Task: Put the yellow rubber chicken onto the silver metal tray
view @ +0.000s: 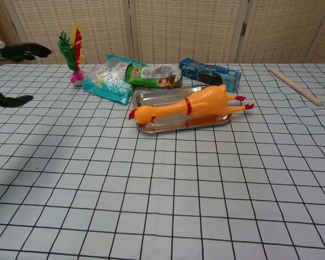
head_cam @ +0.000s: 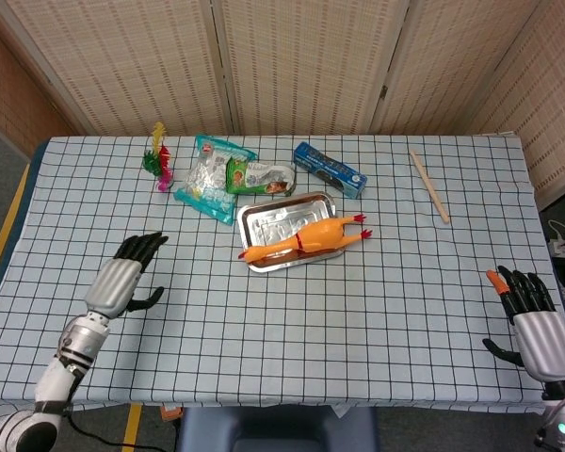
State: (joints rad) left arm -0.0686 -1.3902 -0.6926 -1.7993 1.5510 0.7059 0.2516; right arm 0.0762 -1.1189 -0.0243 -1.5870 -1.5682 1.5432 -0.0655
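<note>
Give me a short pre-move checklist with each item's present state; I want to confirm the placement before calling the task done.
1. Yellow rubber chicken lies on the silver metal tray: ok.
2. Chicken fully inside the rim: not ok; head and feet overhang the ends.
3. Left hand holds nothing, fingers apart, away from the tray: ok.
4. Right hand holds nothing, at the table's right edge: ok.
5. Tray flat on the checked tablecloth: ok, as far as the chest view shows.
6. Snack bags apart from the tray: cannot tell; blue box apart from the tray: ok.
</note>
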